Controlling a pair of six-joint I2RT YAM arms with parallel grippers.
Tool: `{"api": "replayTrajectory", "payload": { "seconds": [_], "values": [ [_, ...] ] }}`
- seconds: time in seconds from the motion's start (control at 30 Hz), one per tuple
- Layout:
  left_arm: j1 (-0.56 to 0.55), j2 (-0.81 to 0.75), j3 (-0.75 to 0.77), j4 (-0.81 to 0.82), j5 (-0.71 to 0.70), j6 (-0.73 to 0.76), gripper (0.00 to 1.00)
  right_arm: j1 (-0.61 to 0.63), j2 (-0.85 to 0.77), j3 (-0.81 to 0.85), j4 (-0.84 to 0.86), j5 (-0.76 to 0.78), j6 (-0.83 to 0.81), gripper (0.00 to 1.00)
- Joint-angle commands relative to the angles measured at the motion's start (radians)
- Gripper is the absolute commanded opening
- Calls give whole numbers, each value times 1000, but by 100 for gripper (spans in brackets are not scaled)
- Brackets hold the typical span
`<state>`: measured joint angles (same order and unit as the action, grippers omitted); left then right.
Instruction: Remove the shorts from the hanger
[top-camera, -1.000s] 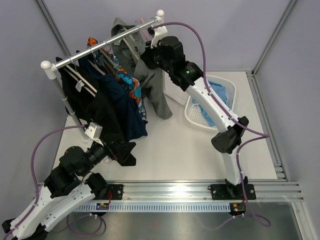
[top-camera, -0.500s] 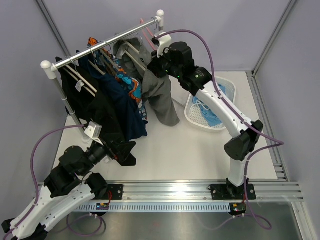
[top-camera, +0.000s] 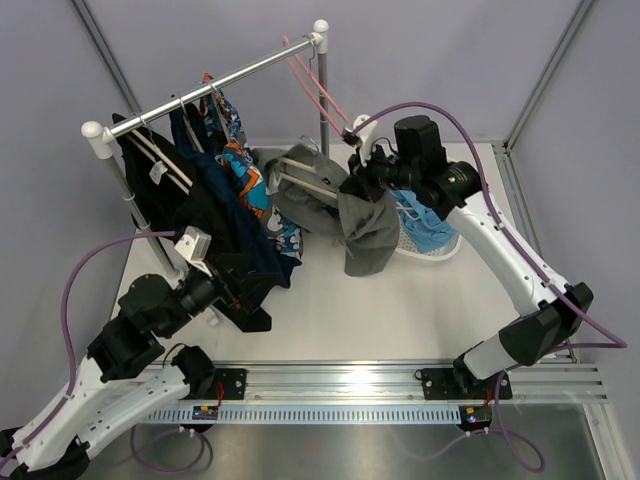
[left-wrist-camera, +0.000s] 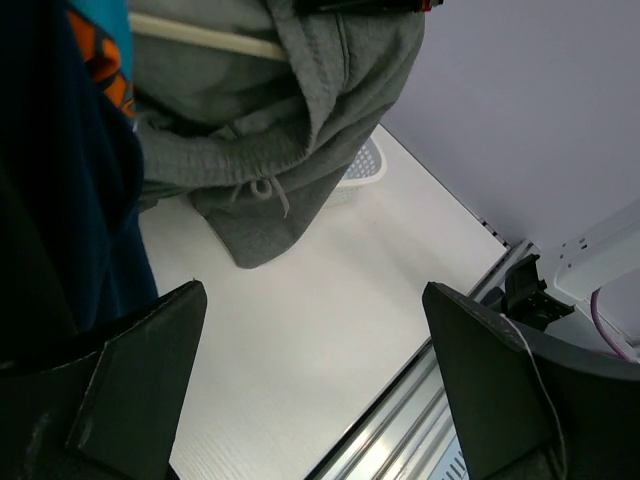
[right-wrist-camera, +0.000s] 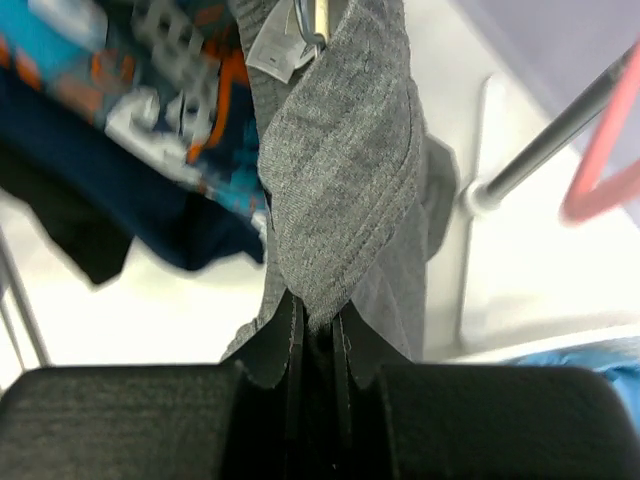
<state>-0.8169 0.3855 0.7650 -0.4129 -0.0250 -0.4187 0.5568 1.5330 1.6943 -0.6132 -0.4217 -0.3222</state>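
Where the right gripper (top-camera: 357, 186) has its fingers (right-wrist-camera: 268, 350) clamped on a folded edge, the grey shorts (top-camera: 365, 225) hang draped over a pale hanger (top-camera: 300, 184) above mid-table, long axis running from 10 to 4 o'clock; the light blue shorts (top-camera: 428, 225) lie in a white basket (top-camera: 443, 247) at 3 o'clock; the left gripper (top-camera: 242, 290) holds its fingers wide apart beside black clothes (top-camera: 215, 215); white table (top-camera: 330, 310), lilac walls.
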Motion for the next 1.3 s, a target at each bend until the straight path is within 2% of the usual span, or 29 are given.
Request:
{"api": "replayTrajectory", "payload": {
  "seconds": [0.0,0.13,0.27,0.43,0.57,0.77,1.03,1.13,1.27],
  "values": [
    [-2,45,66,11,111,53,93,-47,-109,-63,-78,-187,-115,0],
    [-2,70,66,22,209,145,91,-95,-177,-154,-215,-267,-166,0],
    [-4,139,63,100,313,251,89,-107,-229,-215,-371,-345,-303,0],
    [-33,326,71,230,404,343,82,-107,-275,-234,-593,-391,-541,0],
    [-105,433,79,312,366,460,80,-107,-298,-235,-654,-370,-618,0],
    [-182,535,88,394,313,526,77,-107,-306,-234,-681,-344,-672,0],
    [-249,549,79,461,200,586,76,-107,-298,-243,-678,-356,-689,0],
    [-249,570,79,422,159,600,76,-107,-303,-231,-688,-385,-698,0],
    [-248,576,30,448,117,604,74,-107,-310,-211,-703,-411,-713,0]
  ]
}}
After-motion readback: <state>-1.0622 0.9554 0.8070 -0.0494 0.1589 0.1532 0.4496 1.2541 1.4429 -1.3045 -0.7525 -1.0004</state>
